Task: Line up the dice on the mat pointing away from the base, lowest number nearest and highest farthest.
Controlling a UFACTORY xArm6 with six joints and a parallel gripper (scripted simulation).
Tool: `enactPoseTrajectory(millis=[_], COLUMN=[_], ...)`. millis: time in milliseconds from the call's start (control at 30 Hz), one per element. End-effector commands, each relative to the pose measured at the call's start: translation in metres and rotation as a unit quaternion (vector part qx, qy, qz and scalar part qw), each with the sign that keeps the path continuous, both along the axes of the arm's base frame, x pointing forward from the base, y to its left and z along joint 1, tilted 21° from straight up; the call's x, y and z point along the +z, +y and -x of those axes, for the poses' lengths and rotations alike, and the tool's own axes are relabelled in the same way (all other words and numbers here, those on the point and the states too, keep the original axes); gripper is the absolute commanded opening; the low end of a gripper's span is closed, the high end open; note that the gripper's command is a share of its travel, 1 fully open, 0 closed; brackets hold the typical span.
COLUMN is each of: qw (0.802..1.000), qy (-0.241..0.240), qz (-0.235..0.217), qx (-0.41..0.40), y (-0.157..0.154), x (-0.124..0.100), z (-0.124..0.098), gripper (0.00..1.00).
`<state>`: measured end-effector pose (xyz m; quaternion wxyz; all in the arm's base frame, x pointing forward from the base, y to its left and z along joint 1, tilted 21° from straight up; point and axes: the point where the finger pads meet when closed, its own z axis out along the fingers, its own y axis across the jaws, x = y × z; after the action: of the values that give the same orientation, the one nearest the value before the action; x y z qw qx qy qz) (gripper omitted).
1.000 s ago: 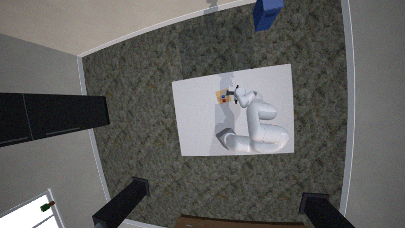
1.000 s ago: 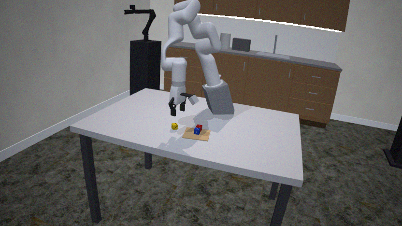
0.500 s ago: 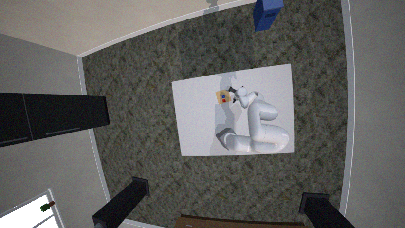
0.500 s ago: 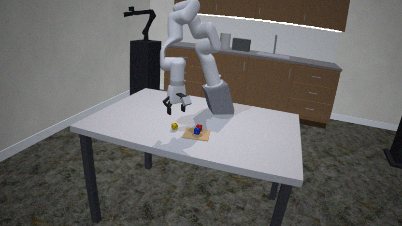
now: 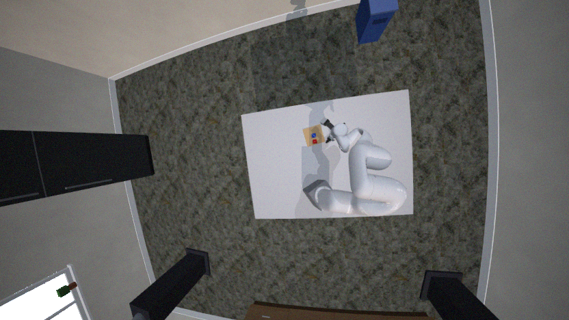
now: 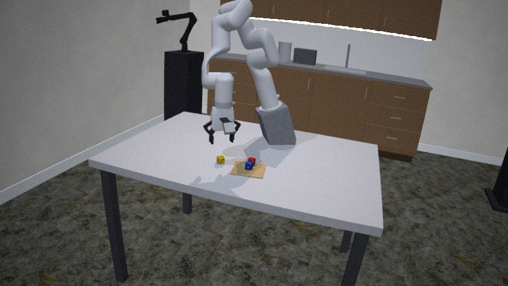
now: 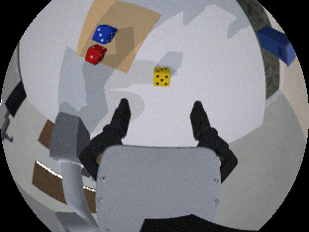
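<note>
mat (image 5: 307,131) (image 6: 257,173) (image 7: 144,22) bears red die (image 5: 314,141) (image 6: 251,161) (image 7: 95,55), blue die (image 5: 314,135) (image 6: 248,165) (image 7: 104,34) (yellow die (image 6: 220,159) (image 7: 161,77) sits off it); gripper (image 5: 327,131) (image 6: 221,141) (image 7: 160,106) released, fingers wide.

The arm (image 5: 360,171) (image 6: 221,46) is showing smooth, glossy white tubes with rounded elbows, rising from a grey, slanted block (image 5: 316,190) (image 6: 276,126). The end effector (image 6: 221,141) (image 7: 160,106) is wearing a pale housing with small screws and black, jointed, tapering fingers.
</note>
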<state>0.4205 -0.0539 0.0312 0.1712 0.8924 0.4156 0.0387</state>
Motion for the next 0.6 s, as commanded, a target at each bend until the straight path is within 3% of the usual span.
enactPoseTrajectory(millis=[0,133,167,567], qw=[1.0,1.0,1.0,1.0], qy=[-0.005,-0.005,-0.005,-0.005], qz=[0.0,0.0,0.0,0.0], qx=[-0.006,-0.007,-0.007,-0.007], y=[-0.0001,-0.0002,-0.0002,-0.0002], x=[0.0011,0.0011,0.0011,0.0011], z=[-0.0011,-0.001,-0.001,-0.001], gripper=[1.0,1.0,0.47,0.47])
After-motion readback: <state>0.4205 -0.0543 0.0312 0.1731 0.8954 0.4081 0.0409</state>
